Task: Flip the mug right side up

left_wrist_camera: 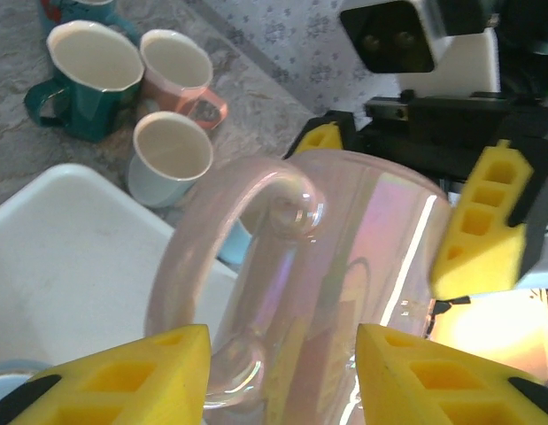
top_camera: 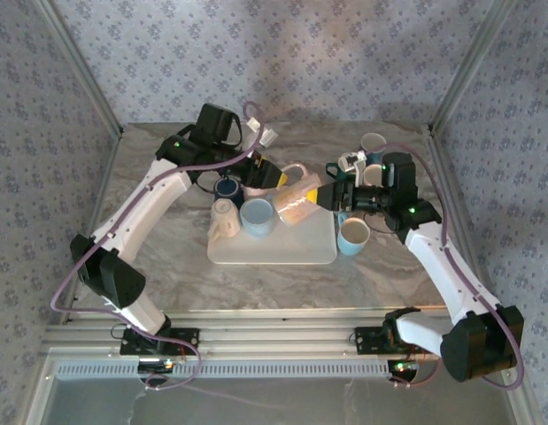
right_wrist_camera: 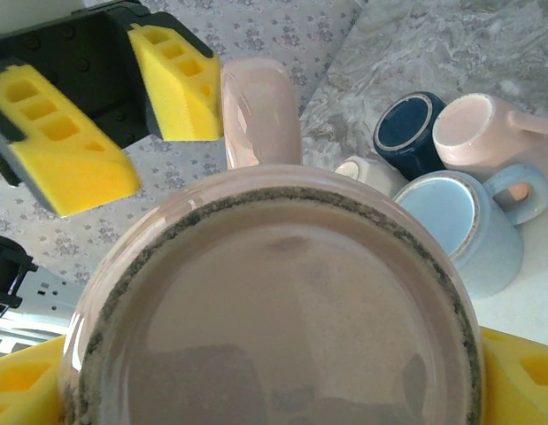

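top external: mug (top_camera: 294,205) sideways, base toward right fingers (right_wrist_camera: 17,391) clamping it; left fingers (left_wrist_camera: 123,381) apart by handle (left_wrist_camera: 181,248)

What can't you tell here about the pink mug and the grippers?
Opening of the pink mug: left wrist view, cut off by the bottom edge; right wrist view, behind its base.
Whether the left gripper touches the mug: left wrist view, pads run off the bottom edge.
Fingers of the right gripper: right wrist view, mostly behind the mug's base.
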